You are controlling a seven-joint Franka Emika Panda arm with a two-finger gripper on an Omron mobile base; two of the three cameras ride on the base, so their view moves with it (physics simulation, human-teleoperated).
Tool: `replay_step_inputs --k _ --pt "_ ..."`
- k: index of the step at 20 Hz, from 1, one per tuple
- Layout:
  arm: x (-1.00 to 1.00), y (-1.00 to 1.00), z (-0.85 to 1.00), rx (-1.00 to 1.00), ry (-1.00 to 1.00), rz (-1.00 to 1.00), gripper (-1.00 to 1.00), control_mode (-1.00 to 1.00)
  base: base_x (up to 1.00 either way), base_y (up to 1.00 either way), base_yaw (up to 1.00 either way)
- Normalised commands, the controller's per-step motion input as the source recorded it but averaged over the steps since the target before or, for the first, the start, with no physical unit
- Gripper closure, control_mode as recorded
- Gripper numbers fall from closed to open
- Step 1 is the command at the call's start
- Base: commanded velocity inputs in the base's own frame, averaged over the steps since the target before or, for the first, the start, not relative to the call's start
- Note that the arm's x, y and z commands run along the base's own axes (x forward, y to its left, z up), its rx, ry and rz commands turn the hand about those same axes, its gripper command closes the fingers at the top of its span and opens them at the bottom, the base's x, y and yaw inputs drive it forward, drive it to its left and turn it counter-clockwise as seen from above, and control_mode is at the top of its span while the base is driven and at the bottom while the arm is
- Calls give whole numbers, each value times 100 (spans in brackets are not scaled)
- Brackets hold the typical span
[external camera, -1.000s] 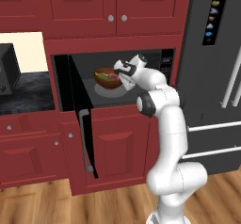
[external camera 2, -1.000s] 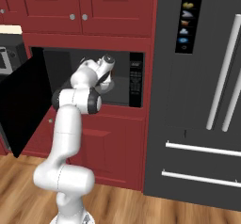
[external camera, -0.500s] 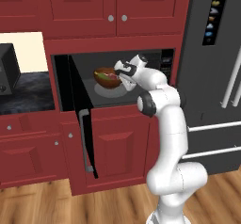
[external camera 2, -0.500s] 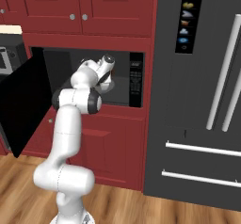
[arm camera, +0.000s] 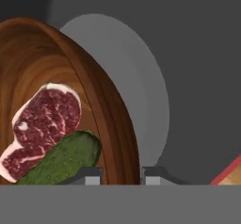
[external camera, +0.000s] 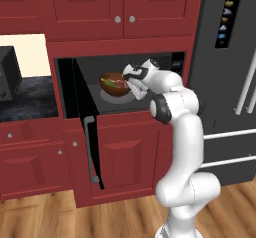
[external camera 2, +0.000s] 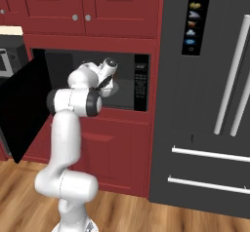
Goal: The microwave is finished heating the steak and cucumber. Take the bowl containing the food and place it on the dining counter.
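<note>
Cradling steak (arm camera: 44, 119), cucumber (arm camera: 63, 159): wooden bowl (arm camera: 108, 110)

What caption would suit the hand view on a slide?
The hand straddles the rim of the wooden bowl holding steak and cucumber inside the microwave.

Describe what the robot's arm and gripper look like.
The arm is glossy white, built of rounded tubular segments with dark grey bands at the joints, rising from a bulbous white base. Its gripper has a white hand with dark trim and two small dark grey finger tips. No cables or markings show.

red cabinets (external camera: 122, 7) | wood floor (external camera: 60, 217) – dark fridge (external camera 2: 205, 94) at rt
</note>
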Motion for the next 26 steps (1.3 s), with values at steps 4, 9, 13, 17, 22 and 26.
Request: replay_step_inputs --k 4,9,13,17,22,26 --pt "-92 0 5 6 -20 0 100 -100 0 0 0" --pt "-100 0 40 4 -15 -1 100 -100 0 0 0" --pt "-100 0 90 3 -2 -2 100 -100 0 0 0" --pt "-100 0 100 0 3 0 100 -100 0 0 0" --pt "-100 -17 100 0 14 0 100 -100 0 0 0" --pt "-100 -48 83 0 27 0 100 -100 0 0 0"
